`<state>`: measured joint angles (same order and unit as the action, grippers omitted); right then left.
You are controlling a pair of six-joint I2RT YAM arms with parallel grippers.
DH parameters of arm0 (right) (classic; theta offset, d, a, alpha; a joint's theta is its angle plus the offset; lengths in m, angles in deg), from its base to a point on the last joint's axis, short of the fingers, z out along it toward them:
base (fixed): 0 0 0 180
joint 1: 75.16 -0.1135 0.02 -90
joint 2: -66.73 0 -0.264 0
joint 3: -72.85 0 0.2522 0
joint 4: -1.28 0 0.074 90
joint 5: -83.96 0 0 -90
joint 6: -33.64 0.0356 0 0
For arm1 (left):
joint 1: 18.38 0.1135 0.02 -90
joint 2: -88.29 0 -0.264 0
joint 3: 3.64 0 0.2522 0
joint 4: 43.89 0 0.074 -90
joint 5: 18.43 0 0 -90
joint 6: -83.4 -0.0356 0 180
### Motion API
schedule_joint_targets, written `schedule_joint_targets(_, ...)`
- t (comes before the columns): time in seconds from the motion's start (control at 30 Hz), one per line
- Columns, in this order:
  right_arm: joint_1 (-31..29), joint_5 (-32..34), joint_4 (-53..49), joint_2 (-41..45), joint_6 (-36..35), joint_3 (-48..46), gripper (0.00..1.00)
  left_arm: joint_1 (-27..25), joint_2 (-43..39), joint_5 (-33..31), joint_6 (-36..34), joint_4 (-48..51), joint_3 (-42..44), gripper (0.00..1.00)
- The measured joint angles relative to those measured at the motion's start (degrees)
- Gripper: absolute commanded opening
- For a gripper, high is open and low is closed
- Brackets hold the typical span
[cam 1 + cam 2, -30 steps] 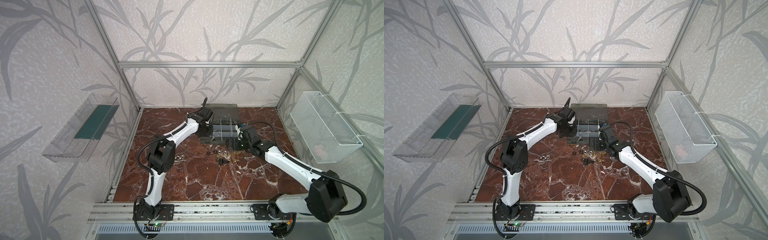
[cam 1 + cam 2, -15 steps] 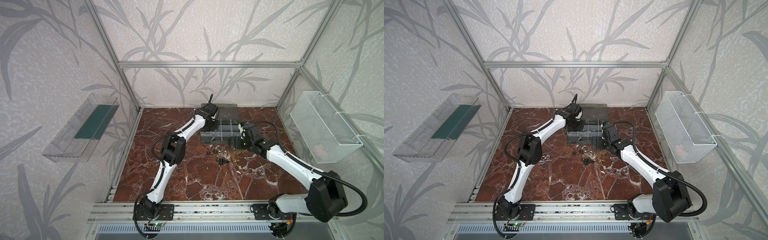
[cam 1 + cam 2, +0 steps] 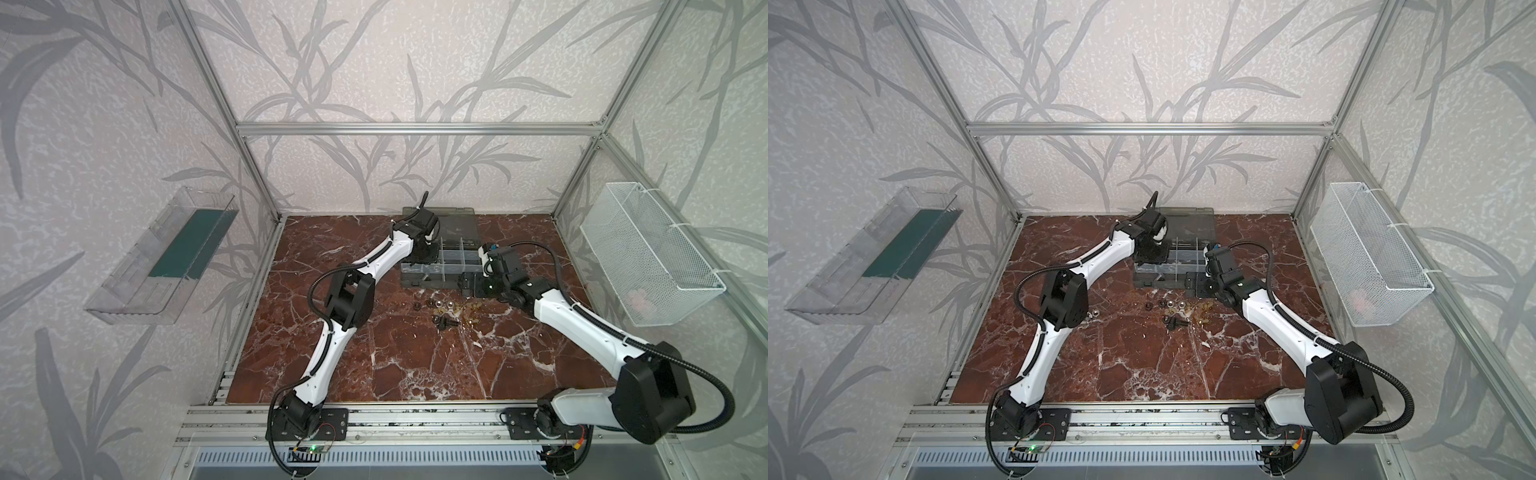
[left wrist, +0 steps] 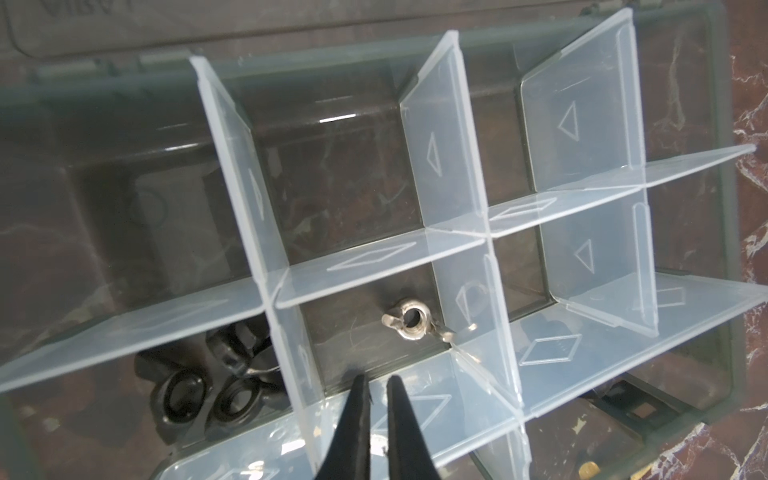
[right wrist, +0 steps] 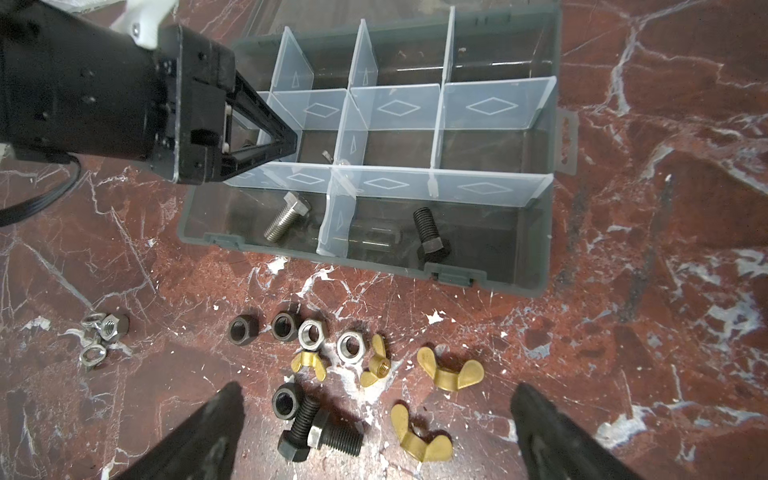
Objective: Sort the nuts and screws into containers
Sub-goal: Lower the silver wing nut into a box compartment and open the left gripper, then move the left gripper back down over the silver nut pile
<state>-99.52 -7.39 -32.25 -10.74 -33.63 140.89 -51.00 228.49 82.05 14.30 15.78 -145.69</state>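
The open grey organiser case (image 3: 440, 268) (image 5: 540, 232) holds the containers. My left gripper (image 4: 376, 379) (image 5: 286, 141) is shut and empty, hanging over a compartment where a silver wing nut (image 4: 413, 322) lies; black nuts (image 4: 208, 382) fill the one beside it. A silver screw (image 5: 286, 222) and a black screw (image 5: 430, 235) lie in the front compartments. My right gripper (image 5: 378, 392) stands open over the loose pile: black and silver nuts (image 5: 311, 334), brass wing nuts (image 5: 451, 372) and two crossed black screws (image 5: 318, 434).
A small cluster of silver nuts (image 5: 102, 334) lies apart from the pile. The case's smoky lid (image 3: 453, 222) lies open behind it. A white mesh basket (image 3: 648, 253) hangs on the right wall and a clear tray (image 3: 166, 257) on the left wall.
My left arm has stretched out and carried its gripper farther back over the case, then held still. The right arm has barely shifted, jaws unchanged.
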Motion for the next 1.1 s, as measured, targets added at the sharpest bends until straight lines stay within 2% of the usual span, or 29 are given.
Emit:
schedule_joint_targets(0.23, 0.0, -1.22, 0.13, 1.29, 0.09, -0.04, 0.99, 0.0, -4.37, -2.62, -1.49, 1.79, 1.11, 0.31)
schedule_joint_targets(0.3, -0.02, -1.7, 0.22, 1.57, 0.22, -0.07, 0.99, 0.0, -7.28, -3.72, -1.95, 2.34, 2.25, 0.39)
schedule_joint_targets(0.43, -0.87, -1.66, 0.28, 1.62, 0.24, -0.22, 0.99, 0.07, -15.72, -7.06, -2.84, 3.06, 6.84, 0.63)
schedule_joint_targets(0.6, -3.91, -0.85, 0.55, 1.6, -0.04, -0.28, 0.99, 0.33, -26.25, -13.16, -3.48, 4.13, 15.21, 0.78)
schedule_joint_targets(0.83, -9.18, 1.33, 0.81, 0.02, -1.55, 0.22, 0.99, 2.29, -37.88, -16.17, -2.69, 5.2, 32.26, 0.88)
schedule_joint_targets(1.1, -13.99, 3.78, 1.33, -0.87, -3.32, 0.42, 0.99, 6.78, -52.15, -13.79, 0.7, 4.87, 56.81, 0.88)
